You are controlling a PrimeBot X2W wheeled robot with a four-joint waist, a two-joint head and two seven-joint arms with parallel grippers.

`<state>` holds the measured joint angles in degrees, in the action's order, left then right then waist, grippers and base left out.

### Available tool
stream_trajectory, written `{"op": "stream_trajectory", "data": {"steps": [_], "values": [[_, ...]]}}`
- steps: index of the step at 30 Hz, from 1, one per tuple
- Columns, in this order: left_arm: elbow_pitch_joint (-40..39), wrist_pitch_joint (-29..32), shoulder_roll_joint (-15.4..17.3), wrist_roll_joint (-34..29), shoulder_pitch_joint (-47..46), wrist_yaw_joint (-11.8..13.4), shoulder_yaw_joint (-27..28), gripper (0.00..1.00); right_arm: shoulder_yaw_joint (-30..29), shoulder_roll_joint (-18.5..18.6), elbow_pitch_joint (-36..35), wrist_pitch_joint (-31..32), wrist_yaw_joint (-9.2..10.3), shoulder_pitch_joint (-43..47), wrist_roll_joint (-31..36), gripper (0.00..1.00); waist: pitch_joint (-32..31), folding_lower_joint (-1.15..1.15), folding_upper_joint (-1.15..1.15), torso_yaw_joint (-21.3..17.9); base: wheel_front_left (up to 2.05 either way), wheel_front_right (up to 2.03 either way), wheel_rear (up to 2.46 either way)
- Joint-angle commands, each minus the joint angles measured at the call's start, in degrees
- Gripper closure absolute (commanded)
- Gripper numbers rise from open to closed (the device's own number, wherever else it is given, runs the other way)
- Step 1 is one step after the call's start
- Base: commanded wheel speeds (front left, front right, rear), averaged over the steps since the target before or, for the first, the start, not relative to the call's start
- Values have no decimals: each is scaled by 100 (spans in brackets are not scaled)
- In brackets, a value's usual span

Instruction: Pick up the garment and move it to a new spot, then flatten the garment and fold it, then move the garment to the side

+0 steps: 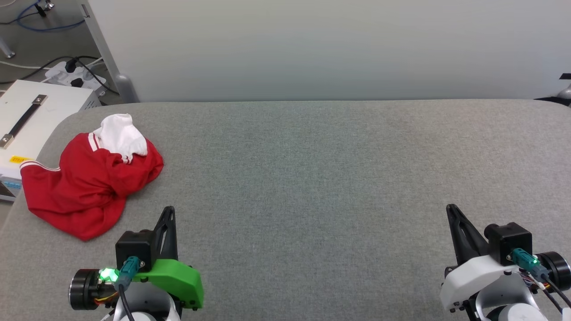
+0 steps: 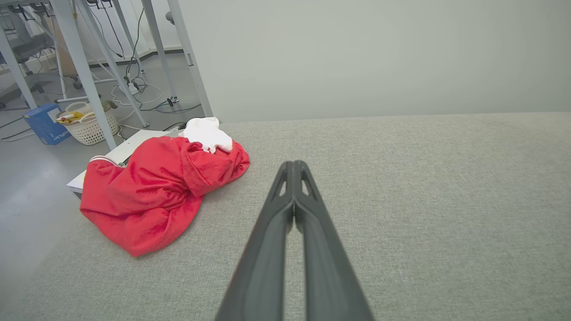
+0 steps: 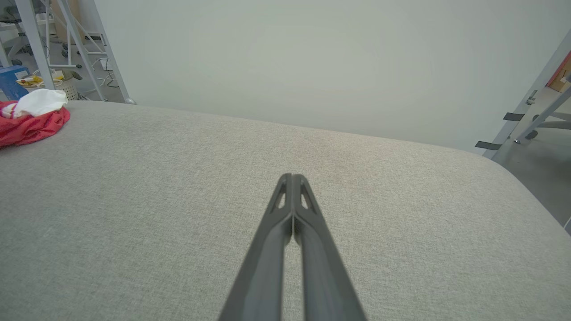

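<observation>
The garment (image 1: 89, 183) lies crumpled at the far left of the grey padded table (image 1: 321, 178), a red heap with a white sleeve (image 1: 119, 133) bunched on top and striped trim showing. One corner hangs over the table's left edge. In the left wrist view the garment (image 2: 156, 191) sits ahead and to the left. The right wrist view catches the garment (image 3: 26, 120) at its far left edge. My left gripper (image 1: 168, 210) hovers just right of the heap, shut and holding nothing. At the lower right my right gripper (image 1: 451, 208) is shut too, far from the cloth.
A white case (image 1: 26, 120) with a dark handle stands off the table's left edge, with a power strip and cables (image 1: 73, 73) behind it. A pale wall panel (image 1: 312, 49) runs along the back. Metal frame legs and a basket (image 2: 87, 127) stand on the floor.
</observation>
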<state>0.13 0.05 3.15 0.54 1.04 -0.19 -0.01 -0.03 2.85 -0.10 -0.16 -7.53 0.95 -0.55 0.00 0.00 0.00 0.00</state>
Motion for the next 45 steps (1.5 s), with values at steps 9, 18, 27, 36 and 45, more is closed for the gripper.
{"op": "stream_trajectory", "data": {"steps": [9, 18, 27, 36, 45], "values": [[-13, -5, -27, -54, -104, 19, 1, 100, 3, 3, 10, 16, 4, -95, 55, 100, 0, 0, 0, 0, 0, 0, 0], [1, -1, 1, 3, 7, 1, 1, 0, -3, 0, -1, -1, 0, 3, -8, 0, 0, 0, 0, 0, 0, 0, 0], [-11, -93, -1, 28, -5, 70, -38, 0, -55, 0, -34, -92, 0, 17, -67, 0, 10, 0, 0, -4, 0, 0, 0], [-35, -200, -3, 63, -16, 135, -85, 0, -108, 0, -118, -198, 1, 43, -196, 0, 23, 0, 0, -7, 0, 0, 0], [-53, -306, -5, 146, -25, 167, -121, 0, -124, 1, -206, -302, 1, 72, -353, 0, 35, 0, 0, -7, 0, 0, 0]]}}
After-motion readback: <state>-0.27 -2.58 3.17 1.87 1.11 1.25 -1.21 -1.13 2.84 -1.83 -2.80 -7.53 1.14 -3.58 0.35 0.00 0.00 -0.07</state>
